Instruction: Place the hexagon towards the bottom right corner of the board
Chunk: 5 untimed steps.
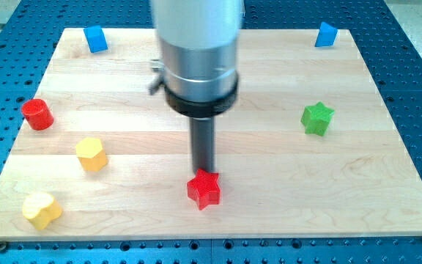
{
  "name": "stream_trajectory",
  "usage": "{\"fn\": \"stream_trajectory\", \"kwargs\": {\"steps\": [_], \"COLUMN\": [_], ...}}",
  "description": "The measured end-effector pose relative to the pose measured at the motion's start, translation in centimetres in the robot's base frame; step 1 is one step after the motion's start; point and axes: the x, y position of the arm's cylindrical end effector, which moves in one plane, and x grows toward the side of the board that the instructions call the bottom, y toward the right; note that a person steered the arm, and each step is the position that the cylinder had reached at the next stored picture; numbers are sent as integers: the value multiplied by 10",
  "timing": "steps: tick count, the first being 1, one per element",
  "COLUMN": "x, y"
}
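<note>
Yellow block [41,211] nearest; yellow hexagon [91,154] well left of my tip [203,173], which is right behind red star [204,190].

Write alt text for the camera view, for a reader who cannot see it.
My tip sits right behind the red star near the bottom middle of a wooden board. The yellow hexagon is at the view's left, with a red cylinder above and a yellow block below; a green star sits right, and two blue blocks at top.
</note>
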Motion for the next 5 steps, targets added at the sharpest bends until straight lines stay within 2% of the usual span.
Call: {"fn": "stream_trajectory", "kwargs": {"steps": [1, 2, 3, 4, 5], "x": [31, 46, 46, 50, 28], "y": [19, -21, -35, -18, -47]}}
